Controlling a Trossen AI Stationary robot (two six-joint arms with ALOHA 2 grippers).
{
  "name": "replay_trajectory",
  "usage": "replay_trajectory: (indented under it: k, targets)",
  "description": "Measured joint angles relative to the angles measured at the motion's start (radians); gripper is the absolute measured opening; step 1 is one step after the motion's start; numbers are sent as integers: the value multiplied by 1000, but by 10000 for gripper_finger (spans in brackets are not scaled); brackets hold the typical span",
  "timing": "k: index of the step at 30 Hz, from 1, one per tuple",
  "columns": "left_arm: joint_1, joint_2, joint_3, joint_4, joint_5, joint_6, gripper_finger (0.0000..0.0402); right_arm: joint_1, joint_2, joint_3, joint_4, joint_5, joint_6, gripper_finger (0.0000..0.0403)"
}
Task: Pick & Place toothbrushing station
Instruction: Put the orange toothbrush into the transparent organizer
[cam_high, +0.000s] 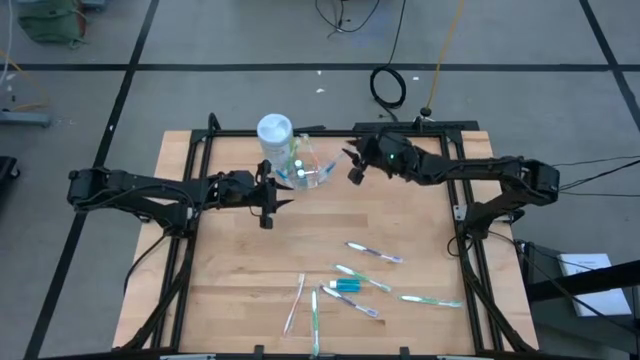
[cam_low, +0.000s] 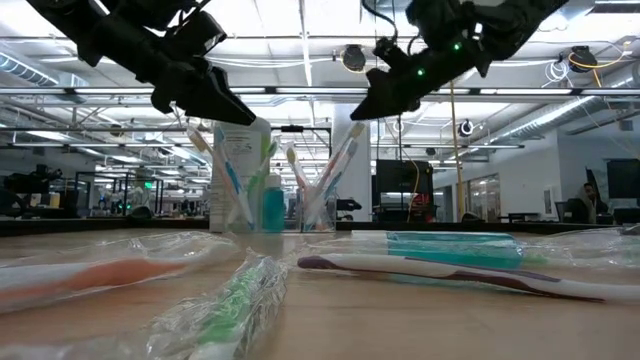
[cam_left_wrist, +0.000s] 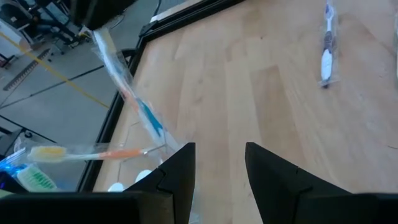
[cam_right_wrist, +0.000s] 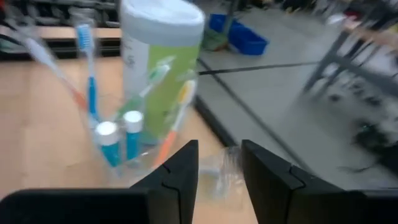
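The clear holder (cam_high: 306, 170) stands at the table's far middle with several toothbrushes upright in it and two small blue toothpaste tubes (cam_right_wrist: 118, 140). My left gripper (cam_high: 270, 203) hovers open just to the holder's near left, above the table (cam_low: 240, 112). My right gripper (cam_high: 352, 172) hovers open to the holder's right, fingers pointing at it (cam_right_wrist: 219, 168), nothing plainly between them. Several wrapped toothbrushes (cam_high: 375, 252) and one blue toothpaste tube (cam_high: 347, 285) lie flat on the near half of the table.
A tall canister (cam_high: 275, 132) with a white lid and green label stands right behind the holder. The loose toothbrushes spread from the near middle (cam_high: 315, 320) to the near right (cam_high: 430, 298). Bare wood (cam_high: 230, 270) lies at the near left.
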Motion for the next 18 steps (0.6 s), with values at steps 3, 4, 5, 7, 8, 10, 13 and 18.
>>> replay_trajectory:
  k: [3,4,5,7,8,10,13,18]
  targets:
    - [0,0,0,2,0,0,145,-22,0,-26,26,-75,50,112]
    - [0,0,0,2,0,0,145,-22,1,-35,43,-93,55,112]
    - [0,0,0,3,0,0,145,-22,4,-41,61,-95,56,112]
    - [0,0,0,5,0,9,145,-22,11,-50,85,-95,55,112]
    - [0,0,0,11,0,18,145,-21,12,-54,86,-96,57,112]
    - [0,0,0,28,1,31,145,-21,13,-55,88,-96,66,111]
    - [0,0,0,57,1,38,145,-17,16,-55,99,-96,80,96]
    - [0,0,0,84,0,100,145,-6,17,-55,167,-96,107,41]
